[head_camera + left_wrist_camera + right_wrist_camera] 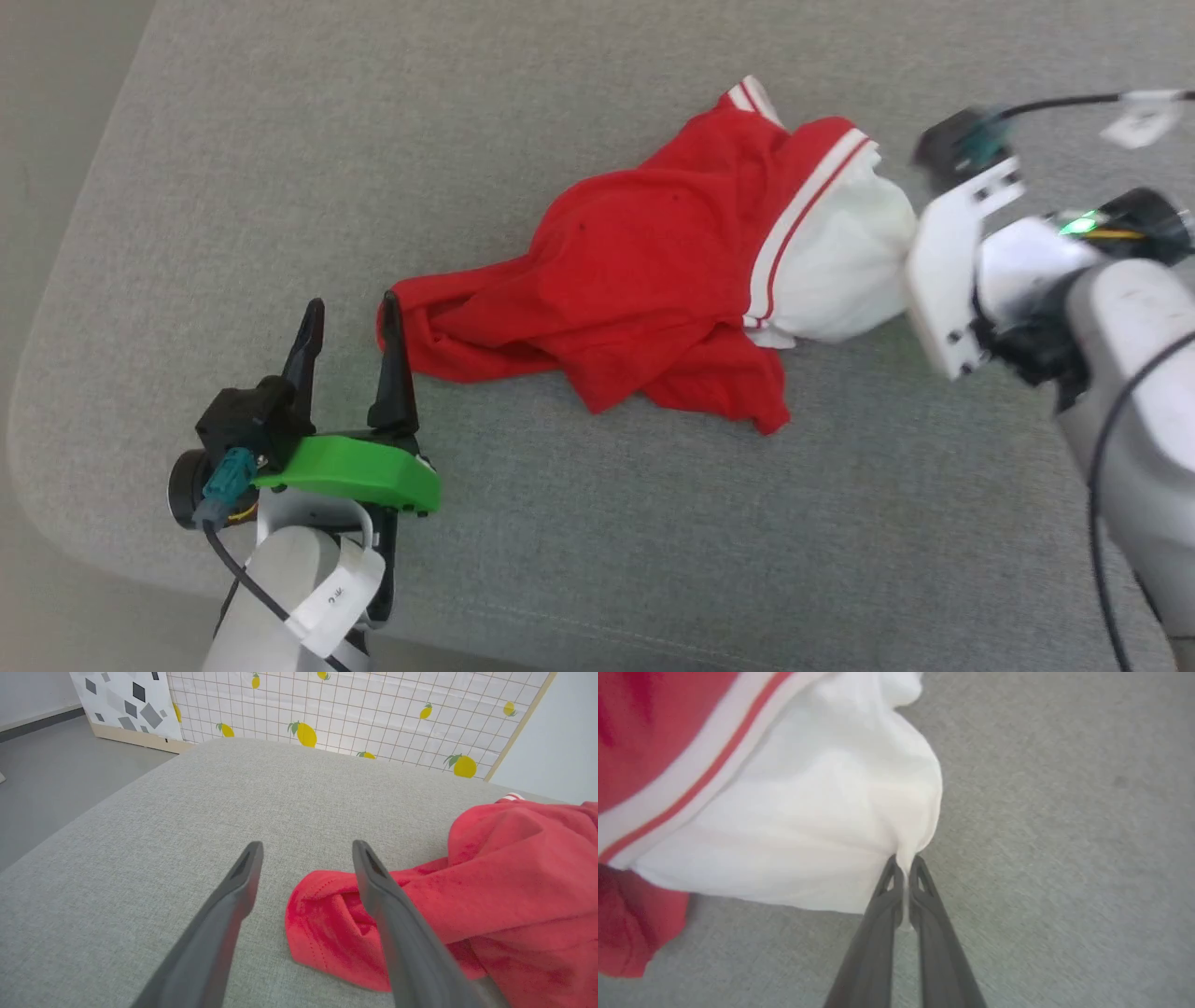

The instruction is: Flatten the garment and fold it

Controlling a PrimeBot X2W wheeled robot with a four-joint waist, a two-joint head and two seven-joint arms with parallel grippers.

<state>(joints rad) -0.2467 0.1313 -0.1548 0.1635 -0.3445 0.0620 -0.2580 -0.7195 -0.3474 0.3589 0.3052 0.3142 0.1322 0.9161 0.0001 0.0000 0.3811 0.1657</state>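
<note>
The garment [653, 280], a red T-shirt with a white sleeve [840, 261] and striped trim, lies crumpled on the grey cushion [560, 93]. My right gripper [903, 865] is shut on the outer edge of the white sleeve [808, 812], with fabric pinched between its fingertips. In the head view its fingers are hidden behind the white wrist mount. My left gripper [353, 322] stands open at the garment's left red corner [327, 924]. Its right finger [373, 882] rests over that corner and nothing is gripped.
The cushion's rounded front-left edge [56, 467] drops off to the floor close to my left arm. Behind the cushion stands a lemon-print gridded panel [355, 714]. Bare cushion surface [163, 826] lies left of the garment.
</note>
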